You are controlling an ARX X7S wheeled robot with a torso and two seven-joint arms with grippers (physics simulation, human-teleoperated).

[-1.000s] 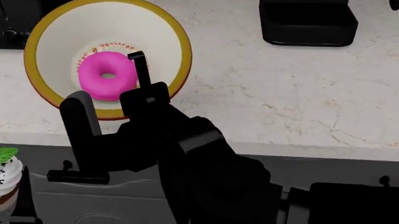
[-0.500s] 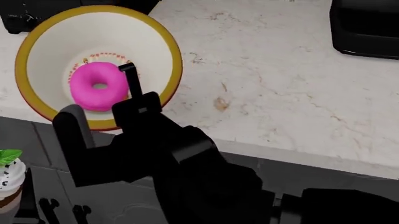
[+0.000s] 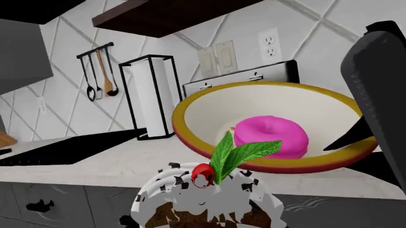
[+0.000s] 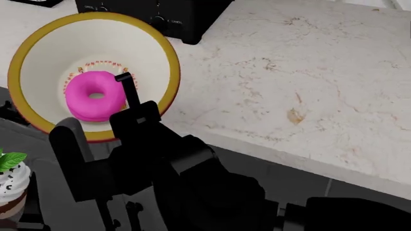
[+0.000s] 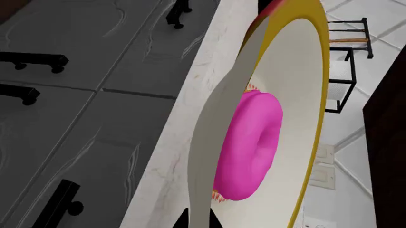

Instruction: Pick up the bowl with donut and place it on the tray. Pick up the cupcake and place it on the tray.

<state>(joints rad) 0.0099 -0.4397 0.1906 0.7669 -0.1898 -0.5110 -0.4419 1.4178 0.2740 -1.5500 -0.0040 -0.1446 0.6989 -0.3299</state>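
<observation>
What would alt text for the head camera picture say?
A black robot hand grips the near rim of a yellow-rimmed white bowl holding a pink donut, at the edge of a marble counter. A frosted cupcake shows at lower left.

The right arm [image 4: 192, 178] is matte black, blocky, with flat jaws.

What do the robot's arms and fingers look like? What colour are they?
They are all black, with no stripes or stickers showing. The arm in the head view is chunky and blocky, made of boxy segments. Its gripper has one thin flat finger and one thicker rounded finger. No cables or sleeves show.
</observation>
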